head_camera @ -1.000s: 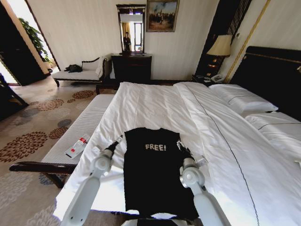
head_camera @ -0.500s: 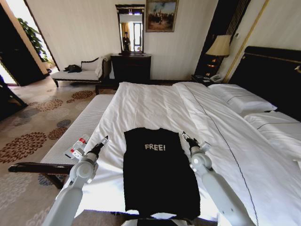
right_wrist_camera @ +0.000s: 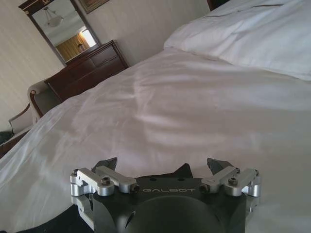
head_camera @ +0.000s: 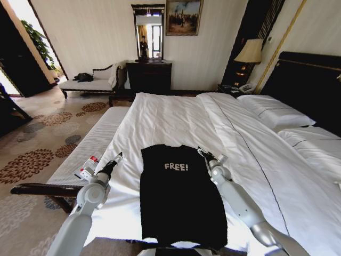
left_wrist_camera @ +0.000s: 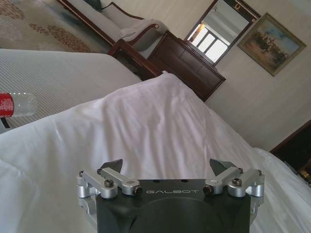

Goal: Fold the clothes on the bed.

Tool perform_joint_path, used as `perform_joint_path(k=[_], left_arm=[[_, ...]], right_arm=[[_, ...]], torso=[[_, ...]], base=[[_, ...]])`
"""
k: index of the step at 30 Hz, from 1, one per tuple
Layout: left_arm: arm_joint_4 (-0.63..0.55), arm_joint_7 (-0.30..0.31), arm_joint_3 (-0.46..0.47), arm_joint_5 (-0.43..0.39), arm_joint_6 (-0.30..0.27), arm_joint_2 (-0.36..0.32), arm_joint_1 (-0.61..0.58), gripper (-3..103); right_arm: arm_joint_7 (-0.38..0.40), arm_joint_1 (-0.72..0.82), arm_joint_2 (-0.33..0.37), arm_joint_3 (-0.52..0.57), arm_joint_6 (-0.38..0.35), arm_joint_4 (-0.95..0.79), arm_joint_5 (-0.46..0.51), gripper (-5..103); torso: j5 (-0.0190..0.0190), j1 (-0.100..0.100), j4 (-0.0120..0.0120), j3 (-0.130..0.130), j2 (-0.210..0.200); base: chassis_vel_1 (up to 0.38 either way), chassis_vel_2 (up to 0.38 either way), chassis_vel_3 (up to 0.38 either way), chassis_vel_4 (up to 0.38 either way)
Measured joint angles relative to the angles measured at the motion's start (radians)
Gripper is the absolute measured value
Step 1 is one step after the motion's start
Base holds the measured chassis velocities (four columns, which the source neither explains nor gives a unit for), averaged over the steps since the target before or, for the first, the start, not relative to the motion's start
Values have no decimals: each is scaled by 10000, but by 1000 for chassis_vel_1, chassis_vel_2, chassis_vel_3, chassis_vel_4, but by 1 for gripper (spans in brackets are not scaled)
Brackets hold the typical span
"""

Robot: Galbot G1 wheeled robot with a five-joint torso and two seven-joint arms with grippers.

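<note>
A hotel bedroom with a wide white bed (head_camera: 176, 120). The black T-shirt (head_camera: 178, 194) lies flat near its foot edge, sleeves folded in. The right tool (head_camera: 201, 153) sits at the shirt's upper right corner — jaws spread, empty; the left tool (head_camera: 117, 158) hovers just left of the shirt, also open.

Both my arms reach forward; left gripper (head_camera: 116, 159) and right gripper (head_camera: 202, 152) hang with jaws spread wide.

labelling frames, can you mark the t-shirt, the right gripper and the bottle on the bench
T-shirt (head_camera: 178, 200): head view, middle of the black cloth.
Right gripper (head_camera: 202, 153): head view, between its fingertips.
Bottle (head_camera: 88, 166): head view, its label.
</note>
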State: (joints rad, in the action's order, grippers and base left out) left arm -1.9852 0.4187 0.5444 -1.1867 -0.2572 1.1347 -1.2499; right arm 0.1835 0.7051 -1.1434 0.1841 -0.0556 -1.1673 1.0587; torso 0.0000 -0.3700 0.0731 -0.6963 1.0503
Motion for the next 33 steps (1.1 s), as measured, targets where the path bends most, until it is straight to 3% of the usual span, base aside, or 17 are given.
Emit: perform_joint_path(k=[12, 15, 17, 18, 19, 21, 24, 25, 27, 31, 33], left_arm=[[-338, 97, 129, -188, -61, -38, -92, 100], [-337, 108, 125, -186, -63, 6, -97, 100], [-332, 109, 117, -185, -63, 17, -96, 100], [-329, 111, 109, -182, -64, 28, -96, 100], [-325, 111, 96, -175, -64, 40, -100, 100], [-308, 114, 84, -152, -65, 52, -118, 100], [-284, 115, 82, -137, -66, 62, -127, 100], [-275, 116, 79, -135, -66, 70, -132, 100], [-271, 117, 76, -134, -66, 72, -133, 100], [-261, 121, 48, -139, -66, 85, -119, 100], [-254, 122, 39, -140, -66, 86, -107, 100]], right_arm=[[-22, -379, -312, 3, -151, 747, 290, 101], [-112, -316, -324, 3, -151, 737, 285, 86], [-121, -308, -323, 4, -151, 734, 283, 86], [-126, -299, -323, 13, -146, 733, 279, 75], [-132, -281, -313, 28, -136, 726, 278, 75], [-146, -245, -279, 57, -113, 717, 265, 64], [-161, -209, -260, 85, -84, 710, 247, 59], [-169, -181, -248, 102, -66, 700, 227, 48], [-169, -166, -240, 114, -52, 694, 213, 48], [-170, -123, -206, 143, -12, 666, 170, 27], [-171, -122, -204, 146, -2, 664, 167, 27]], torso=[[0, 1, 2, 2, 0], [0, 0, 2, 2, 1], [-1, 0, 2, 2, 1], [0, 0, 2, 2, 0], [1, 0, 1, 1, 1], [0, 0, 2, 2, 1], [0, 1, 2, 2, 1], [0, 1, 2, 2, 1], [1, 1, 1, 2, 1], [0, 1, 2, 2, 1], [0, 1, 2, 2, 1]], base=[[0, 0, 0, 0], [0, 0, 0, 0], [0, 0, 0, 0], [0, 0, 0, 0], [0, 0, 0, 0], [0, 0, 0, 0], [0, 0, 0, 0], [0, 0, 0, 0], [0, 0, 0, 0], [0, 0, 0, 0], [0, 0, 0, 0]])
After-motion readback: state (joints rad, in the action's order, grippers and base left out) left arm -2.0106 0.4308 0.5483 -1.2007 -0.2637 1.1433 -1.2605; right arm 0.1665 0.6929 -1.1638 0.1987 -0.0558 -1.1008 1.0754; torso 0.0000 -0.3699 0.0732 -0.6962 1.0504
